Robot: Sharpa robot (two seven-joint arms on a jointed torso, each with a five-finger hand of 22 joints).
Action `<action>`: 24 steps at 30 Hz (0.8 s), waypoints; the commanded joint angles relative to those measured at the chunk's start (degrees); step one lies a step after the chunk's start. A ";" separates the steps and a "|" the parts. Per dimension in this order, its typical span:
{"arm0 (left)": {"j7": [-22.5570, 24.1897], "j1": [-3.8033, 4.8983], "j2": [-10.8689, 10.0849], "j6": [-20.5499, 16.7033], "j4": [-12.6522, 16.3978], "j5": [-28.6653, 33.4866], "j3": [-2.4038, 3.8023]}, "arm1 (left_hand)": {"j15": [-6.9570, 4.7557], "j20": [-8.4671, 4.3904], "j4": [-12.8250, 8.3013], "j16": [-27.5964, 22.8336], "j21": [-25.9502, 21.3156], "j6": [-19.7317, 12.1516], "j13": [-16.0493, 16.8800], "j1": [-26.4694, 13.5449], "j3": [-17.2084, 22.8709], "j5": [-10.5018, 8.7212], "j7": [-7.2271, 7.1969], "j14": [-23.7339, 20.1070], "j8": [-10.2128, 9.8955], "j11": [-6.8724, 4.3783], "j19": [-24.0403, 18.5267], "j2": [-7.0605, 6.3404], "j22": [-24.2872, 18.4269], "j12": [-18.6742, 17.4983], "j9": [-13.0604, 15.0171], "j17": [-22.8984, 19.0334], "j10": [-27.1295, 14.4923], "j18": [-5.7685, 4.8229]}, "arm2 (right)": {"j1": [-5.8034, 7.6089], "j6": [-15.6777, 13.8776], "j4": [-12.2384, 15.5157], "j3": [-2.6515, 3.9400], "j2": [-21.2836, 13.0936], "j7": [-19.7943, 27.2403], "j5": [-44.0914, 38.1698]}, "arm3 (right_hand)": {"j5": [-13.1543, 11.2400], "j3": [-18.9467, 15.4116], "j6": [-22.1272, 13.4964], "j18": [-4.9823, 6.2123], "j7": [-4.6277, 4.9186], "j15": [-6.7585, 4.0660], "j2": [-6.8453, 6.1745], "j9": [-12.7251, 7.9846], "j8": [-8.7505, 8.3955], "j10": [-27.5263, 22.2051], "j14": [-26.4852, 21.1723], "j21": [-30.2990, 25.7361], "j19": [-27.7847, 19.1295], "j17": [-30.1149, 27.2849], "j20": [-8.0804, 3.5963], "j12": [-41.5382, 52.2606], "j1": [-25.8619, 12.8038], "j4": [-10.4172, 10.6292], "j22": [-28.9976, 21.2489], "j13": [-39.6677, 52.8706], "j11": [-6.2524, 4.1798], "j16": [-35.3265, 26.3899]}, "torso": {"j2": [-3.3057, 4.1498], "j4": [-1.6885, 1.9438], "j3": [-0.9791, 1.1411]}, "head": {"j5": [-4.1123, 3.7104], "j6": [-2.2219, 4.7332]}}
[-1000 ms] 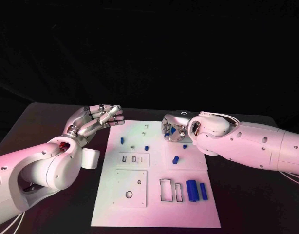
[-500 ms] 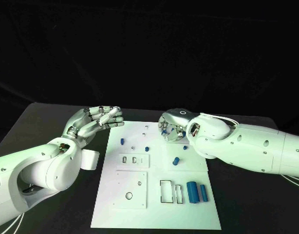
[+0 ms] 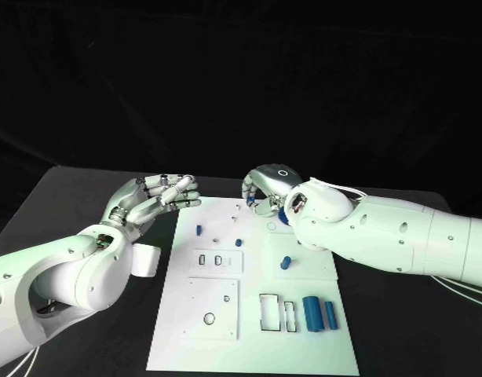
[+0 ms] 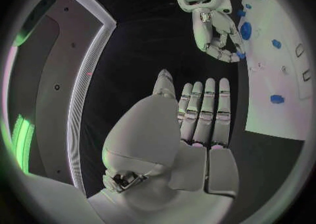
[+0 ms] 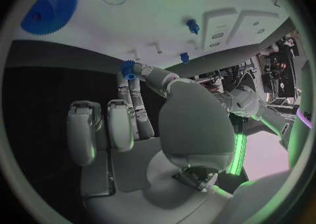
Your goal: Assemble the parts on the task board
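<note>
**Q:** What do I read from the head view?

**A:** I see the task board point(image 3: 258, 314) lying flat on the black desk point(image 3: 38, 212). My left hand point(image 3: 156, 196) hovers over the board's far left corner, fingers nearly straight and side by side, holding nothing. My right hand point(image 3: 266, 188) hangs above the board's far edge. Two long blue parts point(image 3: 318, 313) lie side by side near the board's near right corner, beside two slots; a short blue part point(image 3: 285, 261) lies further up, and small blue pegs point(image 3: 198, 229) stand near the far left.

**Q:** What do the wrist views add?

**A:** In the right wrist view, I see my right hand point(image 5: 138, 108) pinching a small blue gear point(image 5: 128, 68) at its fingertips, and a large blue gear point(image 5: 50, 6) lying flat on the board, which the head view hides behind my right arm. In the left wrist view, my left hand's point(image 4: 197, 124) fingers lie straight and side by side, empty, with the right hand point(image 4: 217, 37) beyond them over the board's edge.

**Q:** Any writing?

**A:** None I can read. A black backdrop point(image 3: 241, 78) stands behind the desk.
</note>
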 commanded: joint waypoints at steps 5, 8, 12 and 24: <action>0.35 0.11 0.33 0.85 0.20 0.20 0.06 | 0.03 0.24 -0.05 -0.30 -0.23 -0.40 -0.09 0.08 -0.33 -0.27 -0.23 -0.20 -0.38 -0.09 0.21 0.41 -0.07 -0.22 0.07 0.07 -0.43 1.06 | -0.51 -1.13 -2.87 -0.01 2.80 0.56 -0.54 | -0.32 0.54 -0.40 -0.95 0.40 -0.09 -0.34 0.24 -0.18 1.25 2.42 0.23 0.39 0.14 0.24 -0.01 0.10 0.07 6.93 1.35 -1.28 0.30 | 0.35 0.58 -0.24 | -0.30 0.02; 0.35 0.12 0.35 0.85 0.27 0.20 0.06 | 0.03 0.24 -0.05 -0.30 -0.23 -0.40 -0.09 0.08 -0.33 -0.27 -0.23 -0.20 -0.38 -0.09 0.21 0.41 -0.07 -0.22 0.07 0.07 -0.43 1.06 | -0.87 -0.80 -3.72 -0.03 3.61 0.84 -0.44 | -0.32 0.54 -0.40 -0.95 0.40 -0.09 -0.34 0.24 -0.18 1.25 2.42 0.23 0.39 0.14 0.24 -0.01 0.10 0.07 6.93 1.35 -1.28 0.30 | 0.48 0.81 -0.36 | -0.30 0.00; 0.34 0.16 0.31 0.83 0.37 0.20 0.07 | 0.03 0.24 -0.05 -0.30 -0.23 -0.40 -0.09 0.08 -0.33 -0.27 -0.23 -0.20 -0.38 -0.09 0.21 0.41 -0.07 -0.22 0.07 0.07 -0.43 1.06 | -1.17 -0.47 -4.33 -0.06 4.15 1.02 -0.31 | -0.34 0.56 -0.43 -0.95 0.41 -0.08 -0.36 0.27 -0.20 1.22 2.43 0.24 0.39 0.16 0.25 -0.04 0.05 0.10 6.94 1.36 -1.27 0.32 | 0.63 1.03 -0.50 | -0.39 -0.09; 0.28 0.45 0.15 0.78 0.47 0.20 0.07 | 0.04 0.25 -0.09 -0.35 -0.27 -0.44 -0.09 0.13 -0.42 -0.29 -0.25 -0.21 -0.42 -0.11 0.22 0.43 -0.10 -0.22 0.10 0.12 -0.54 1.06 | -1.51 0.01 -5.00 -0.09 4.54 1.20 0.09 | -0.32 0.57 -0.54 -0.92 0.45 -0.02 -0.42 0.36 -0.25 1.14 2.41 0.18 0.30 0.09 0.30 -0.13 -0.16 0.23 6.86 1.41 -1.22 0.32 | 0.70 0.93 -0.58 | -0.10 -0.28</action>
